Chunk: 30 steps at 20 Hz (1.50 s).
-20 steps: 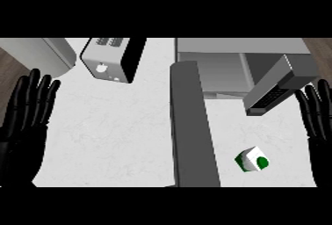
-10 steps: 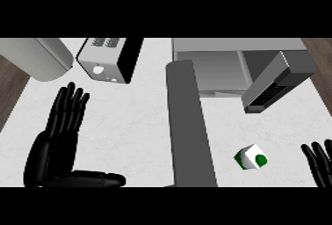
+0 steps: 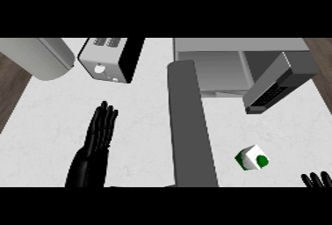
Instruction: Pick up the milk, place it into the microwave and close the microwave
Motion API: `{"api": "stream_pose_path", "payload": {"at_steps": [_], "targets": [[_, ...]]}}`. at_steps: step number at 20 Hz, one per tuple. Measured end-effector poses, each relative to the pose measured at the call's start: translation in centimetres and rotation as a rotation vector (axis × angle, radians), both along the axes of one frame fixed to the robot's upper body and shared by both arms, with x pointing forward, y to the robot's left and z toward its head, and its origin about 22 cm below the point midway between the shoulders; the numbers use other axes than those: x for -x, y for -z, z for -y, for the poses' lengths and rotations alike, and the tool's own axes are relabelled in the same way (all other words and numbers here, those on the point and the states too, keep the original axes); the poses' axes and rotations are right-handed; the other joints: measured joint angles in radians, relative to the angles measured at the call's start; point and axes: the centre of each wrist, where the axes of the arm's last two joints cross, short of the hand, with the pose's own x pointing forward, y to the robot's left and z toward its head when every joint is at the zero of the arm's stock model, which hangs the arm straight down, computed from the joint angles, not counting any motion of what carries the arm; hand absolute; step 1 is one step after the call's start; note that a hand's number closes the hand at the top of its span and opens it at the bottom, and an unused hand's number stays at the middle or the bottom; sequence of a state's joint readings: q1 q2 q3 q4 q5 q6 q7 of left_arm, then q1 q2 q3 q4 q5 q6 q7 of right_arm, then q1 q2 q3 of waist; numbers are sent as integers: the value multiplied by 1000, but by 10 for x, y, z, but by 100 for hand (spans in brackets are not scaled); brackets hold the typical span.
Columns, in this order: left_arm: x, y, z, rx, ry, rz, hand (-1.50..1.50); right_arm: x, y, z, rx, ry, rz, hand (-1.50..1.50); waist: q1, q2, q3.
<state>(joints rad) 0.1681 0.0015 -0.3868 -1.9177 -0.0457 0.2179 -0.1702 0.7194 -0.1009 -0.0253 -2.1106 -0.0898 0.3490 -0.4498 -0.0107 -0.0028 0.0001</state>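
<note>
Showing only as fingertips at the lower right edge, the right robot hand [image 3: 316,180] is mostly cut off, so whether it is open or closed cannot be told; nothing is seen to be held by it; the left robot hand [image 3: 97,136] is seen at the lower left, laid out over the white table [image 3: 45,114] with fingers straight and close together, pointing away from the robot, and nothing is grasped by it; its forearm is cut off by the lower edge. The milk [image 3: 253,158], a small white carton with green faces, is found on the table at the lower right, near the right fingertips yet apart from them, and below the microwave [image 3: 220,66]; a green round mark is shown on one face, but no writing can be read; the carton is seen tilted, and its long axis cannot be made out. The microwave door [image 3: 279,83] is held open, swung out toward the robot at the microwave's left side; a toaster [image 3: 110,59] is set at the upper left.
</note>
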Motion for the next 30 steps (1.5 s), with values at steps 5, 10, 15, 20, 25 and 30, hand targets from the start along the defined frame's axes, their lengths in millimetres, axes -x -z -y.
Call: {"api": "stream_pose_path", "payload": {"at_steps": [5, 10, 15, 20, 25, 30], "targets": [[11, 13, 14, 7, -5, 4, -150, 2, 32, 3, 16, 19, -11, -150, 5, 1, 0], [22, 23, 27, 13, -12, 7, -150, -1, 58, 2, 25, 68, -3, -150, 7, 1, 0], [25, 24, 30, 23, 5, -8, -150, -8, 80, 8, 25, 94, -18, -150, 9, 2, 0], [31, 23, 25, 28, 15, -18, -150, -33, 98, 11, 37, 118, -31, -150, 12, 2, 0], [30, 30, 11, 41, 20, -35, -150, -50, 118, 10, 65, 138, -35, -150, 12, 3, 0], [34, 32, -9, 55, 19, -38, -150, -75, 143, 19, 105, 172, -40, -150, 16, 3, 0]]}}
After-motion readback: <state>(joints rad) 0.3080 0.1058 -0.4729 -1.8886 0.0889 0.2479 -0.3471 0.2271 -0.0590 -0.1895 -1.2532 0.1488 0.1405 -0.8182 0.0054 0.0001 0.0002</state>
